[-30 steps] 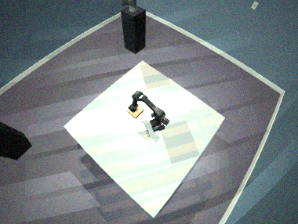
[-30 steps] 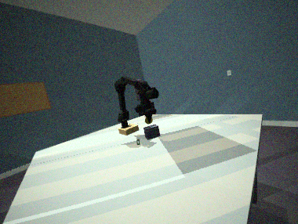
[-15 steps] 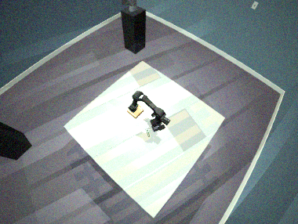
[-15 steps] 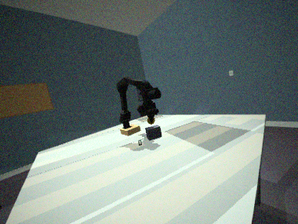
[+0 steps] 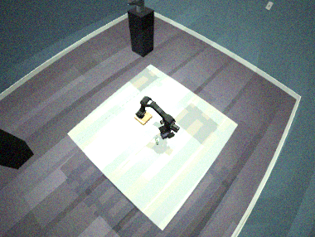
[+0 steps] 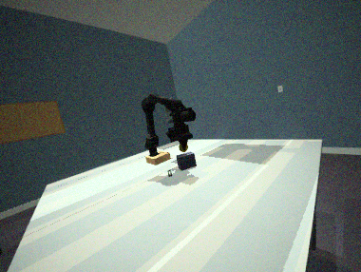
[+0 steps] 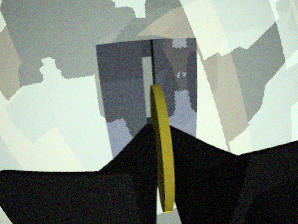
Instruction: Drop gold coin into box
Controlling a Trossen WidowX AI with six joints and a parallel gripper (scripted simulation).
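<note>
The pincer [image 5: 167,132] [image 6: 183,144] [image 7: 156,132] is closed on the coin [image 6: 180,148] [image 7: 163,152], which is pinched between the dark fingertips. In the wrist view the coin is seen nearly edge-on, as a narrow gold band, slightly tilted, with its far end projecting past the fingertips. In the exterior view its lower part is shown below the pincer, above the box [image 6: 186,161] [image 7: 122,90] and apart from it.

The box is set on the table [image 5: 124,166] [image 6: 190,214] below the pincer and is partly hidden by it from the top. On the box, a pale strip and a thin dark line are seen side by side in the wrist view; which of them marks the slot cannot be told. The dark line is overlapped by the coin's far end.

The small holder [image 5: 157,140] [image 6: 170,173] is left near the box, with no coin in it. The pincer is carried by the black arm [image 5: 159,110] [image 6: 150,121], which is bent over from a tan block [image 5: 143,118] [image 6: 158,159] on the table. Broad patches of shadow are cast on the tabletop, one of them around the holder.
</note>
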